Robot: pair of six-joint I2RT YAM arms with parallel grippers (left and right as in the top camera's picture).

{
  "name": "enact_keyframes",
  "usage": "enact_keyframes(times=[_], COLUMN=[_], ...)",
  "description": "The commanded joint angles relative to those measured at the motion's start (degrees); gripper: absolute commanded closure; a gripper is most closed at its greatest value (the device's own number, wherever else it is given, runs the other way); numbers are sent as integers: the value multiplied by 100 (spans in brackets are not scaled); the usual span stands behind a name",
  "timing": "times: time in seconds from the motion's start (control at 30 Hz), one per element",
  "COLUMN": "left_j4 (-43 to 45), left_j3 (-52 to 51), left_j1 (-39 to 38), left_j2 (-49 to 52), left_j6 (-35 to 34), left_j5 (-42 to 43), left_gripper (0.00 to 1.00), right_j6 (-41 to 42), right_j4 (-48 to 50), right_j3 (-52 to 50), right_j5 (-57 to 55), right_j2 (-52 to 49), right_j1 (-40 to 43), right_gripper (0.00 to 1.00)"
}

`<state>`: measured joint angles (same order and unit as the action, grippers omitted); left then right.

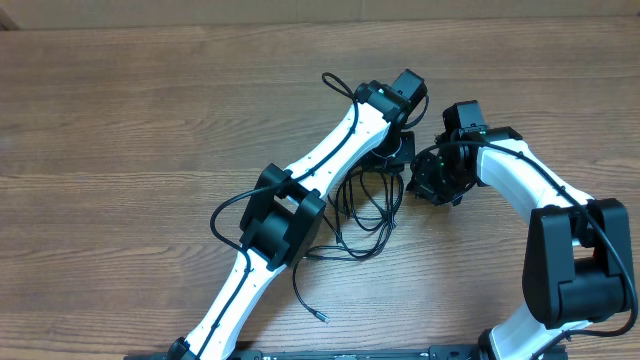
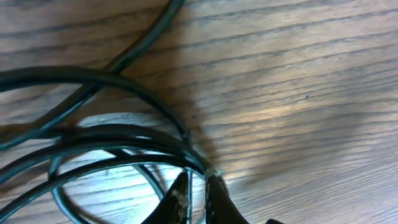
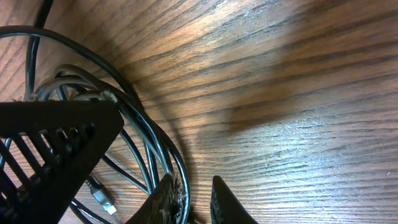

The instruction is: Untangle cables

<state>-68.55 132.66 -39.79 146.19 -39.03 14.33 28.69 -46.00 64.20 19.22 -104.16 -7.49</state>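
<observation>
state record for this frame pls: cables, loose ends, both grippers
cables: tangled loops in one pile on the table, between the two arms
loose end: silver-tipped, trailing out toward the robot bases
left gripper: closed on cable strands at its tips
right gripper: narrow gap, a strand runs between the fingers; grip unclear
untangled: no

Several black cables (image 2: 74, 74) are seen looped near the middle of the wooden table (image 2: 298, 93). The strands are gathered to 1 point at the tips of the left gripper (image 2: 198, 183), whose 2 fingers (image 2: 217, 196) are drawn almost together at the bottom edge. 1 further strand is stretched diagonally towards the top edge.
</observation>
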Motion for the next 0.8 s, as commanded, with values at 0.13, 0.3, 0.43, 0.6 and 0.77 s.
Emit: enact_keyframes(times=[0.13,0.3,0.43,0.6,0.77], left_j4=[-98,-101,-83,-87,-151], left_j3=[55,55,55,55,55], left_j1=[-133,-188,-168,11,50], left_j2=[72,72,72,72,72], left_j6=[50,127,243,507,629], left_j5=[-101,-142,-138,273,367], left_gripper=[87,87,86,85,84], right_j6=[-24,-66,-223,-345,-367], right_j4=[28,81,295,481,573], right_j3=[-13,-15,-15,-15,-15], right_j5=[-13,-35,-37,-358,-614], right_j2=[138,138,138,138,138], right_j1=[4,-17,-168,-459,-717], right_gripper=[82,82,82,82,82])
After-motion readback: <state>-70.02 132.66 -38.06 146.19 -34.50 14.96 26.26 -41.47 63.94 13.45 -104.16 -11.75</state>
